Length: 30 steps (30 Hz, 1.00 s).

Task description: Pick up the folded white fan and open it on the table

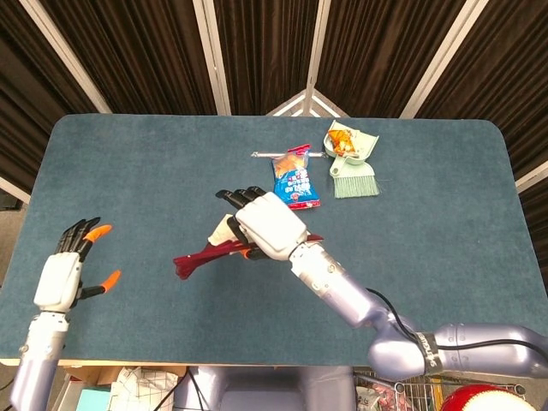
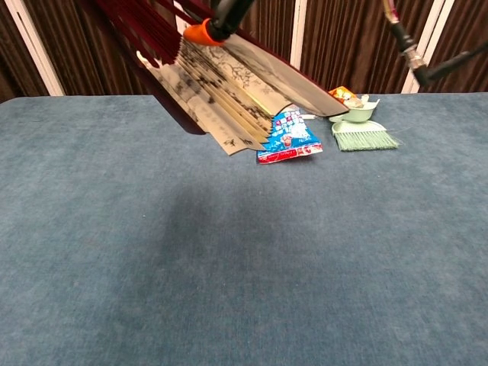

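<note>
My right hand point(image 1: 264, 224) holds the fan point(image 1: 204, 255) above the middle of the table, gripping it near its cream paper part. The fan has dark red ribs and cream paper with ink drawings. In the chest view the fan point(image 2: 229, 95) hangs partly spread in the air, its pleats slanting down to the right, with an orange fingertip point(image 2: 201, 33) on its upper edge. My left hand point(image 1: 65, 274) hovers over the table's front left corner, fingers apart and holding nothing.
A blue snack bag point(image 1: 295, 180) lies behind the fan; it also shows in the chest view as the snack bag point(image 2: 290, 139). A green dustpan point(image 1: 351, 144) with a small brush point(image 1: 354, 182) sits at the back right. A thin metal rod point(image 1: 265, 155) lies beside the bag.
</note>
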Each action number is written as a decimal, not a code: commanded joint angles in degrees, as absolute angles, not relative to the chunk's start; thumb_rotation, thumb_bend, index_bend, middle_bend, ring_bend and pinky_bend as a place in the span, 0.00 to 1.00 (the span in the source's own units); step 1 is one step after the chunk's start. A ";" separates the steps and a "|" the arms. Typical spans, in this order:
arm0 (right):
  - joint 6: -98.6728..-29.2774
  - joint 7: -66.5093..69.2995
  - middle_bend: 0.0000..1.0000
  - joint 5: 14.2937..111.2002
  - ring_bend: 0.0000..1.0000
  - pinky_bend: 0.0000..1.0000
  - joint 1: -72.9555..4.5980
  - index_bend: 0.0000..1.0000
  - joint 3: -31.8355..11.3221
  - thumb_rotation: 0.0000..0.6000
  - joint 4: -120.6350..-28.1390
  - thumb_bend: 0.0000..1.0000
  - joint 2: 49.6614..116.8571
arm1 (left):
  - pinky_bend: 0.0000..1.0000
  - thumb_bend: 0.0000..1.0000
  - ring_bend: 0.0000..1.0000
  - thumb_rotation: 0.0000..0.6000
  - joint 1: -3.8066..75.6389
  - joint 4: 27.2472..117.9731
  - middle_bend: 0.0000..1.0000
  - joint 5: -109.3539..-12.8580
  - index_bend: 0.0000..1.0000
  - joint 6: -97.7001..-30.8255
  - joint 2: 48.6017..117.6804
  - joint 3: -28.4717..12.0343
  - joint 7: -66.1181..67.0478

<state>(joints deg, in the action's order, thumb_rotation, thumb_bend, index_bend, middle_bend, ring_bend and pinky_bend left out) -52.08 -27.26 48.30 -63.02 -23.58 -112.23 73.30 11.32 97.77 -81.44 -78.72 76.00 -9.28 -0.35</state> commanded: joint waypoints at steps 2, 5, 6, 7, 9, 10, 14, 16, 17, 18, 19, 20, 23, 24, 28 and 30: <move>-51.83 -25.90 0.18 47.20 0.23 0.24 -64.48 0.84 -23.79 1.00 -110.06 0.56 75.22 | 0.03 0.35 0.00 1.00 14.05 97.03 0.06 -79.03 0.23 -75.95 78.56 -11.45 -1.56; -51.65 -25.28 0.18 47.13 0.23 0.24 -65.35 0.84 -23.57 1.00 -108.64 0.56 76.46 | 0.03 0.33 0.00 1.00 15.39 96.62 0.06 -77.88 0.23 -74.47 80.47 -11.93 -2.21; -51.70 -25.16 0.18 47.21 0.23 0.24 -65.55 0.84 -23.44 1.00 -108.34 0.56 76.85 | 0.03 0.32 0.00 1.00 15.79 96.69 0.06 -77.70 0.23 -73.93 80.93 -11.94 -2.46; -51.77 -25.04 0.18 47.32 0.23 0.24 -65.68 0.84 -23.30 1.00 -108.15 0.56 77.15 | 0.03 0.32 0.00 1.00 16.14 96.71 0.06 -77.53 0.23 -73.54 81.33 -12.00 -2.60; -52.00 -25.03 0.18 47.57 0.23 0.24 -65.83 0.84 -23.02 1.00 -107.96 0.56 77.53 | 0.03 0.31 0.00 1.00 16.74 96.78 0.06 -77.26 0.22 -72.92 81.96 -12.17 -2.71; -52.22 -25.10 0.18 47.74 0.23 0.24 -65.89 0.84 -22.83 1.00 -107.90 0.56 77.70 | 0.03 0.31 0.00 1.00 17.12 96.83 0.06 -76.97 0.22 -72.55 82.33 -12.35 -2.74; -53.47 -25.13 0.18 48.24 0.23 0.24 -65.86 0.84 -22.52 1.00 -108.29 0.56 77.93 | 0.03 0.30 0.00 1.00 18.30 97.62 0.06 -75.89 0.22 -71.28 83.42 -13.04 -4.03; -54.32 -25.21 0.18 48.68 0.23 0.24 -65.80 0.84 -22.41 1.00 -108.79 0.56 77.97 | 0.03 0.30 0.00 1.00 18.78 98.03 0.06 -75.38 0.22 -70.63 83.84 -13.35 -5.43; -54.57 -25.22 0.18 48.82 0.23 0.24 -65.78 0.84 -22.37 1.00 -109.03 0.56 77.96 | 0.03 0.30 0.00 1.00 18.96 98.14 0.06 -75.21 0.22 -70.38 84.00 -13.45 -6.10; -54.85 -25.16 0.18 48.96 0.23 0.24 -65.75 0.84 -22.38 1.00 -109.31 0.56 77.96 | 0.03 0.30 0.00 1.00 19.15 98.25 0.06 -74.98 0.22 -70.10 84.24 -13.63 -6.95; -55.13 -25.09 0.18 49.06 0.23 0.24 -65.71 0.84 -22.37 1.00 -109.52 0.56 78.00 | 0.03 0.30 0.00 1.00 19.34 98.25 0.06 -74.77 0.22 -69.87 84.47 -13.81 -7.71; -55.37 -25.10 0.18 49.12 0.23 0.24 -65.71 0.84 -22.33 1.00 -109.71 0.56 78.04 | 0.03 0.30 0.00 1.00 19.55 98.24 0.06 -74.59 0.22 -69.64 84.69 -14.00 -8.45; -55.86 -25.69 0.18 49.31 0.23 0.24 -65.93 0.84 -21.97 1.00 -110.25 0.56 78.11 | 0.03 0.30 0.00 1.00 20.32 98.35 0.06 -73.92 0.23 -68.19 85.12 -14.43 -11.37; -56.04 -25.77 0.18 49.34 0.23 0.24 -65.99 0.84 -21.95 1.00 -110.40 0.56 78.15 | 0.03 0.30 0.00 1.00 20.61 98.39 0.06 -73.76 0.23 -67.67 85.18 -14.57 -12.13; -56.74 -25.75 0.18 49.36 0.23 0.24 -66.18 0.84 -21.99 1.00 -111.05 0.56 78.43 | 0.03 0.30 0.00 1.00 21.76 98.15 0.06 -73.32 0.23 -66.10 85.54 -15.08 -14.37; -56.90 -26.01 0.18 49.41 0.23 0.24 -66.31 0.84 -21.84 1.00 -111.36 0.56 78.43 | 0.03 0.30 0.00 1.00 22.26 97.93 0.06 -73.11 0.23 -65.49 85.86 -15.21 -15.02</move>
